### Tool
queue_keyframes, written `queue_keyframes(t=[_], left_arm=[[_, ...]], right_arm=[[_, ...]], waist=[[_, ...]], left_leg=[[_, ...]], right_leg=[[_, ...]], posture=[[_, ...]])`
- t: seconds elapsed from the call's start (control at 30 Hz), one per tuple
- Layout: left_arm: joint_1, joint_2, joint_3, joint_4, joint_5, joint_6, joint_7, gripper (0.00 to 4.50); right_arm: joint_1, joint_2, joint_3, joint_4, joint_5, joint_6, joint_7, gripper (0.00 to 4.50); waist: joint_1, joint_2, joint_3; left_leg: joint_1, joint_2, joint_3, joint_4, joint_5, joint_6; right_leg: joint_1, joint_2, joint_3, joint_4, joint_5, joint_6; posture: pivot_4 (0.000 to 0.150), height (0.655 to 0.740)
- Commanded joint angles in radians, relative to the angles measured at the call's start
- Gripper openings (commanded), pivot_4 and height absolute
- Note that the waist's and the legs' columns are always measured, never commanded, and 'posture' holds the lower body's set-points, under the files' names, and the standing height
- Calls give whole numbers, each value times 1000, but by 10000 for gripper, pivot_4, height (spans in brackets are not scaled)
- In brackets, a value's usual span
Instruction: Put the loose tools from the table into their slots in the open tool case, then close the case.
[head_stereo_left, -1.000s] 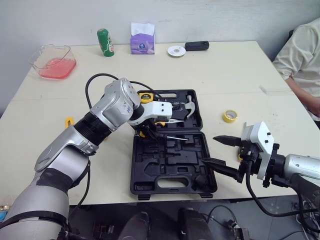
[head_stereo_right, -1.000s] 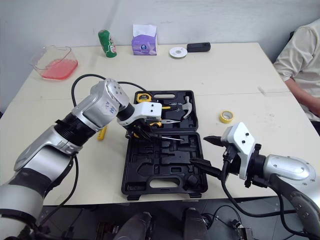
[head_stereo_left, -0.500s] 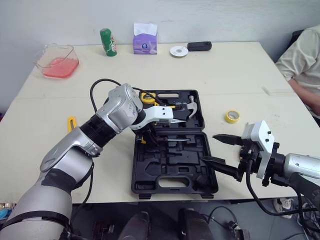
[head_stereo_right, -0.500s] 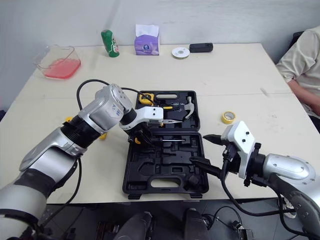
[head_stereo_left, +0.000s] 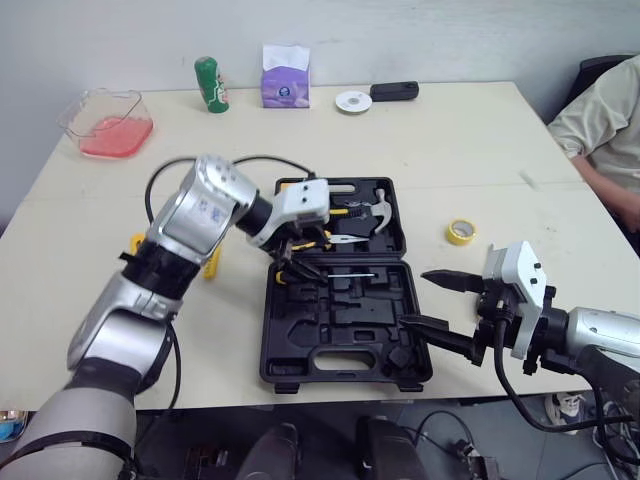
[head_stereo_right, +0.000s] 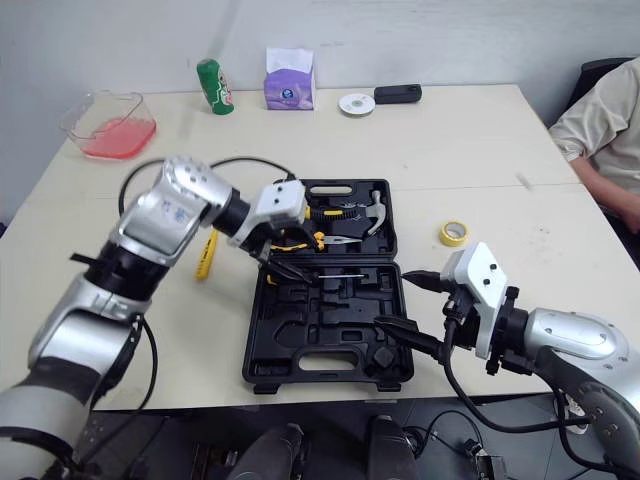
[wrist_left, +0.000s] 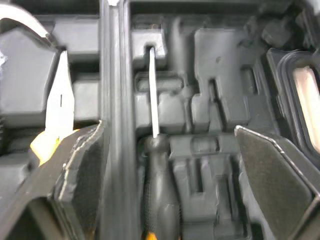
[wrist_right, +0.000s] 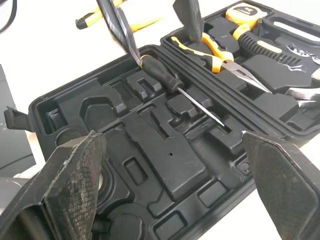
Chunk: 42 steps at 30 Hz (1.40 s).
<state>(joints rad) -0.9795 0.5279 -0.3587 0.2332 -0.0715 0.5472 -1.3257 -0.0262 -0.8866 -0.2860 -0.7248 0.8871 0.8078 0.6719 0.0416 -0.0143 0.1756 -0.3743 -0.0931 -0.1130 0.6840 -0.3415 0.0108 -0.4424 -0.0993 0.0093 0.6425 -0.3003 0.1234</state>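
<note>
The left gripper (head_stereo_left: 292, 256), fingers spread wide and empty, has lifted off the screwdriver (wrist_right: 167, 80), now seated in its tool case (head_stereo_left: 340, 350) slot: 1 tool stowed, the yellow tool (head_stereo_right: 205, 255) beside the case probably next.

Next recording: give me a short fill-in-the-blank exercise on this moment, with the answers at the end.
1. The left tool stands ____ above the screwdriver, its fingers well apart.
2. The right tool, at the right edge of the tool case, holds ____.
3. The tape roll on the table is ____ in colour.

Missing words: open; nothing; yellow.
</note>
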Motion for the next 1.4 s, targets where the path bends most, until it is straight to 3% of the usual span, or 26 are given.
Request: queue_keyframes(t=[0.03, 0.1, 0.23, 0.57, 0.83, 1.07, 1.2, 1.4], left_arm=[[93, -54, 171, 42, -135, -182, 23, 28706], [182, -84, 225, 103, -177, -253, 27, 19579], [213, -100, 222, 167, -157, -302, 48, 447], [194, -118, 185, 261, -102, -356, 100, 116], [203, -97, 62, 279, 52, -356, 144, 116], [228, -73, -27, 325, 154, -381, 203, 116], [251, -72, -28, 285, 128, -390, 200, 116], [313, -58, 201, 69, -110, -272, 214, 116]], right_arm=[[-36, 10, 7, -15, 10, -19, -5, 45000], [-54, 12, 23, -6, 6, -17, -3, 45000], [-74, 10, 36, 7, 3, -13, 1, 45000], [-80, 8, 47, 19, 0, -12, 8, 45000], [-98, 7, 57, 36, -5, -10, 11, 45000], [-91, 2, 76, 33, -7, -5, 11, 45000], [-76, -2, 63, 35, -7, 1, 5, 45000], [13, -8, -58, 61, -25, -9, -15, 45000]], waist=[[2, 0, 0], [3, 0, 0], [3, 0, 0], [7, 0, 0], [6, 0, -1], [7, 1, -16], [6, 3, -23], [3, 4, -25]], left_leg=[[0, 0, 0, 0, 0, 0], [0, 0, 0, 0, 0, 0], [0, 0, 0, 0, 0, 0], [0, -1, 0, 0, 0, 0], [1, -1, 1, 0, 0, 0], [18, 1, -1, -3, -3, 2], [31, 2, -3, -4, -6, 4], [28, 3, -3, -5, -7, 4]], right_leg=[[0, 0, 0, 0, 0, 0], [0, 0, 0, 0, 0, 0], [0, 0, -1, -2, 0, 0], [0, 0, -1, 0, 0, 0], [1, 1, -1, 0, 0, 0], [21, 1, -1, -12, 0, 0], [35, 1, -2, -17, 0, 0], [32, 2, 0, -18, 0, 0]], posture=[[1500, 7400], [1500, 7400], [1500, 7400], [1500, 7400], [1500, 7400], [1500, 7400], [1500, 7400], [1500, 7400]])
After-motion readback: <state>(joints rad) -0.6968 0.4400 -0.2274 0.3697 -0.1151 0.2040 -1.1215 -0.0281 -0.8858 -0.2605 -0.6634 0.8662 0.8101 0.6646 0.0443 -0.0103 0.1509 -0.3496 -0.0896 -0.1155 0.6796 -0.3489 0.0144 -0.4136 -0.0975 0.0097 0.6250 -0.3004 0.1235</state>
